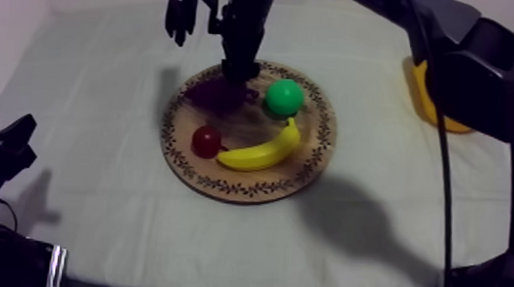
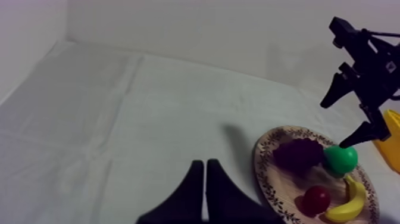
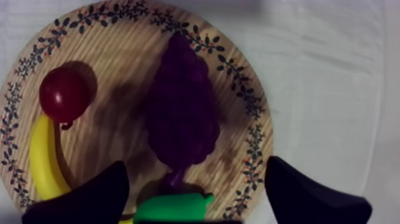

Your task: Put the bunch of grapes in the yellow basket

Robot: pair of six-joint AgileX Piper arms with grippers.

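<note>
The dark purple bunch of grapes [image 1: 220,95] [image 3: 181,113] lies on the back left part of the round wooden board [image 1: 309,169] [image 3: 238,77]. My right gripper [image 1: 240,72] [image 3: 196,170] hangs open just above the board. One finger is on each side of the stem end of the grapes, and neither finger touches them. In the left wrist view the right gripper [image 2: 362,132] is over the green pear [image 2: 341,159], next to the grapes [image 2: 297,154]. My left gripper [image 1: 6,150] [image 2: 204,189] rests shut and empty near the table's front left. The yellow basket [image 1: 430,102] [image 2: 393,136] stands at the right, partly hidden behind the right arm.
On the board with the grapes are a green pear [image 1: 284,96] [image 3: 172,208], a small red fruit [image 1: 206,140] [image 3: 62,95] and a banana [image 1: 264,152] [image 3: 43,158]. Between the board and the basket there is bare cloth.
</note>
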